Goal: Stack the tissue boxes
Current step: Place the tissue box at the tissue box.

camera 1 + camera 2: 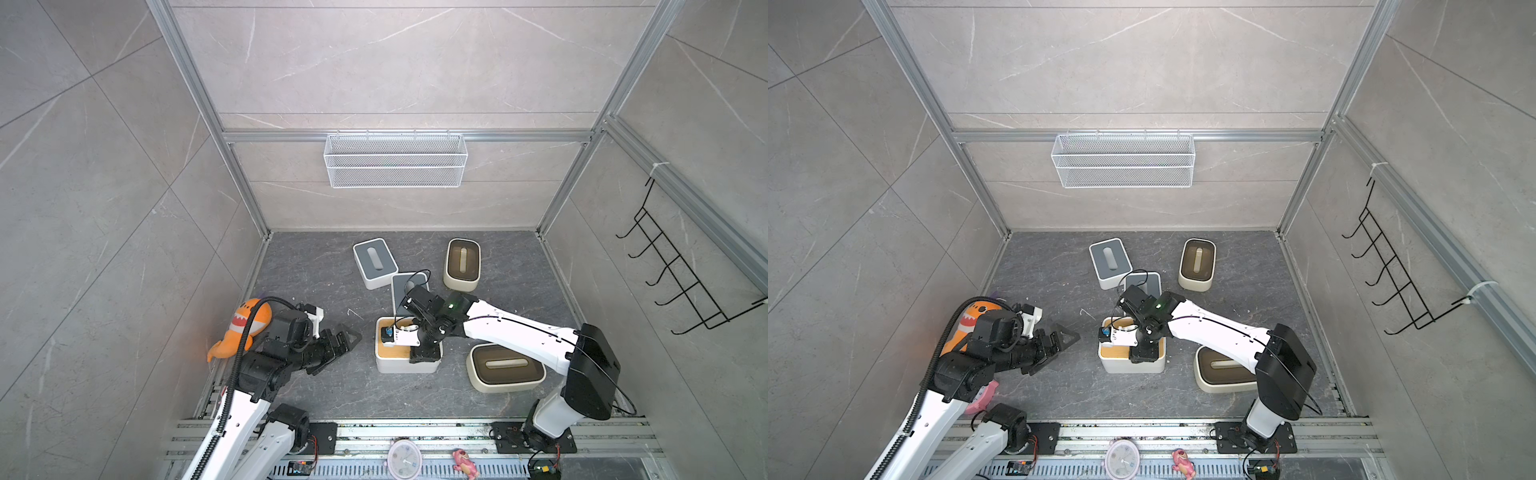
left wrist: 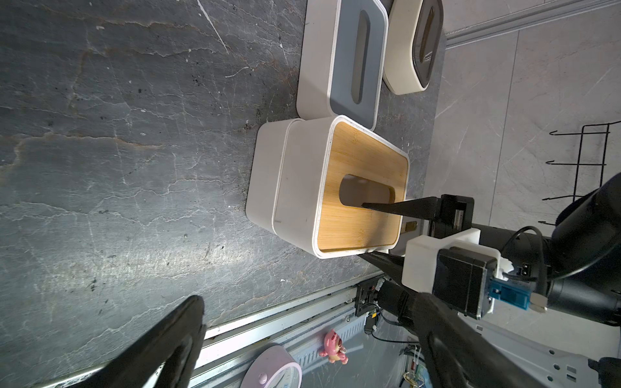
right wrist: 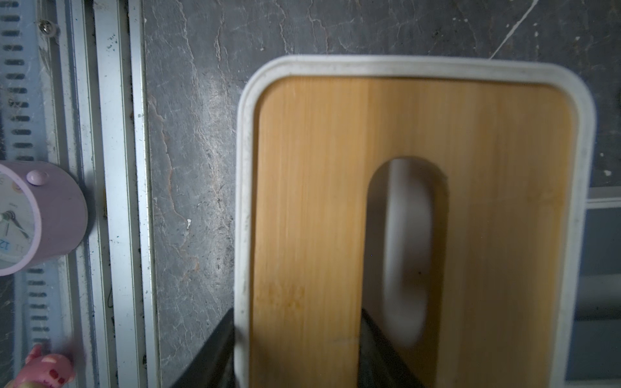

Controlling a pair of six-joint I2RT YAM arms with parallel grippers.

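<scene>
Bearing tissue boxes (image 1: pixel 365 266), slate floor (image 1: pixel 316 282), tiled walls (image 1: pixel 395 62)

Robot test cell, dressed as a tiled washroom corner.

Walled on left, right and far sides with grey marble-look panels (image 1: pixel 395 62) set in bare aluminium framing (image 1: pixel 282 136); floored with dark stone-look slab (image 1: pixel 316 282). Hung with white wire mesh basket (image 1: pixel 395 160) on far wall and black hook rack (image 1: pixel 681 272) on right wall. Equipped with two robot arms (image 1: pixel 519 328) bolted to slotted metal rail (image 1: pixel 415 434) along near edge, wiring exposed. Stocked with household props only: tissue boxes (image 2: pixel 363 161), lilac clock (image 1: pixel 405 459), pink toy (image 1: pixel 464 462), orange plush (image 1: pixel 249 320).
</scene>
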